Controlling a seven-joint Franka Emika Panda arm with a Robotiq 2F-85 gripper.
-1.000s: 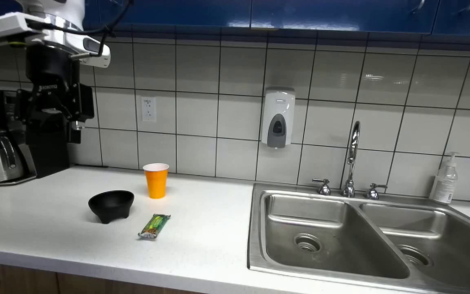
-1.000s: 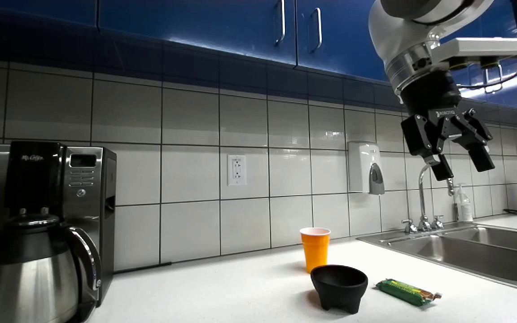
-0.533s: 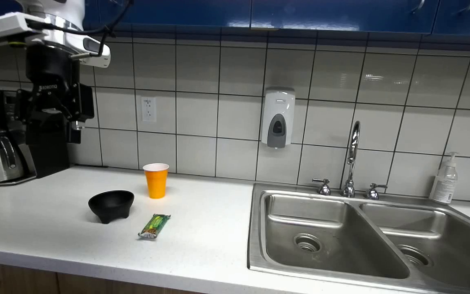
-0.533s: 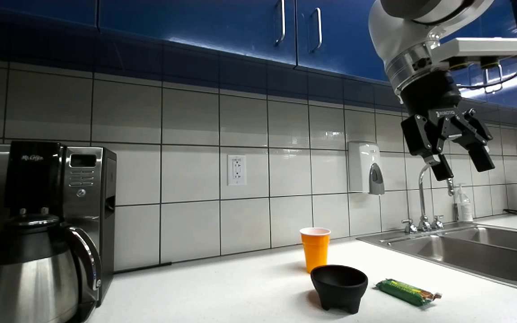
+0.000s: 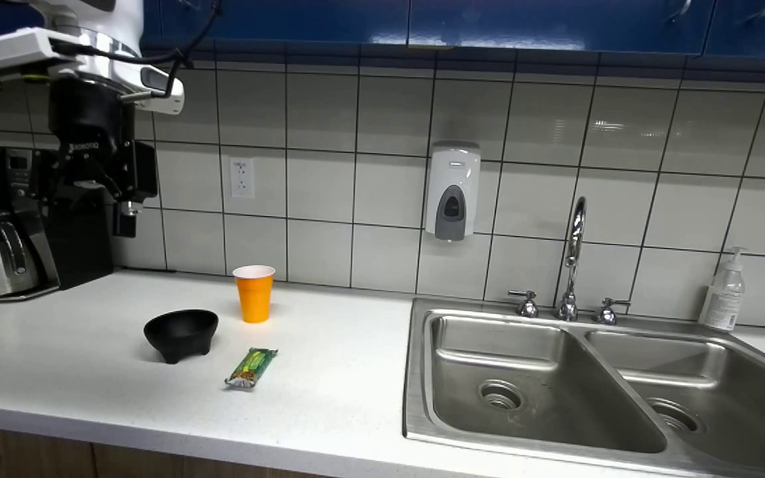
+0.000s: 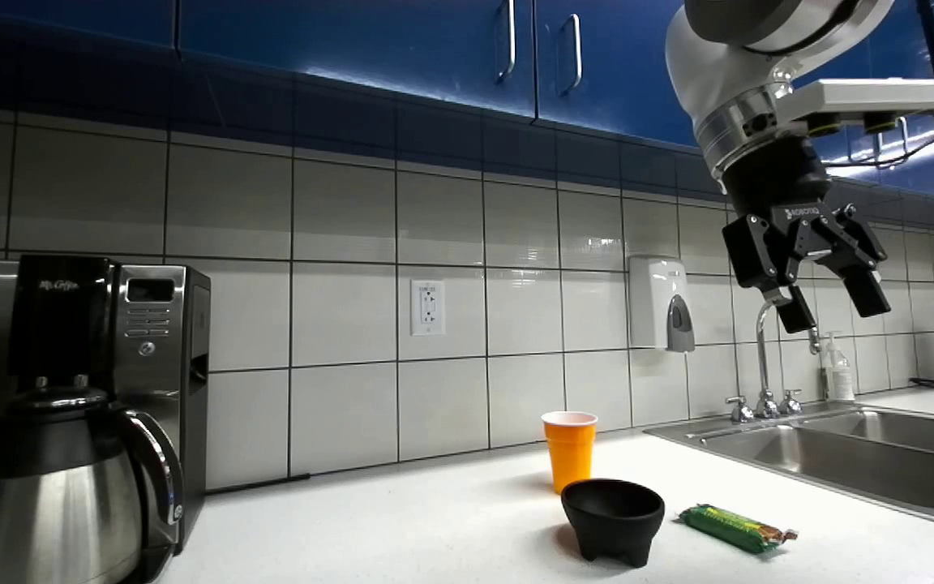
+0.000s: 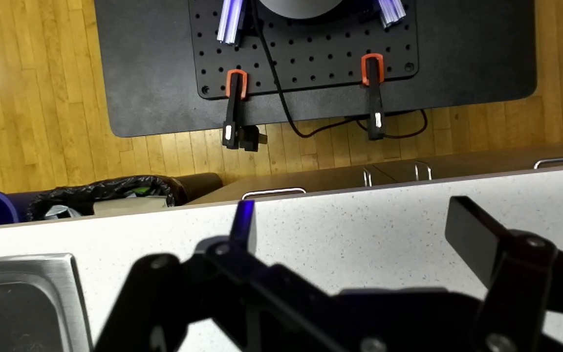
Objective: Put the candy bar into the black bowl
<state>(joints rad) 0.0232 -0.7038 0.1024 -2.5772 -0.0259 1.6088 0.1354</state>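
Orange cup (image 6: 570, 454) stands on the desk (image 6: 402, 527) in an exterior view; right of it, the black bowl (image 6: 615, 527). Next, near but outside the bowl, lies the candy bar (image 6: 733, 529). Farther right, higher, my tool (image 6: 832, 304) hangs spread, gripping nothing. Risk: an off-line descent could strike the bowl; pinching only one end could let the candy bar slip.

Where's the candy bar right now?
In both exterior views the candy bar lies on the white counter, just right of the black bowl without touching it, on the side toward the sink; the orange cup stands farther back.
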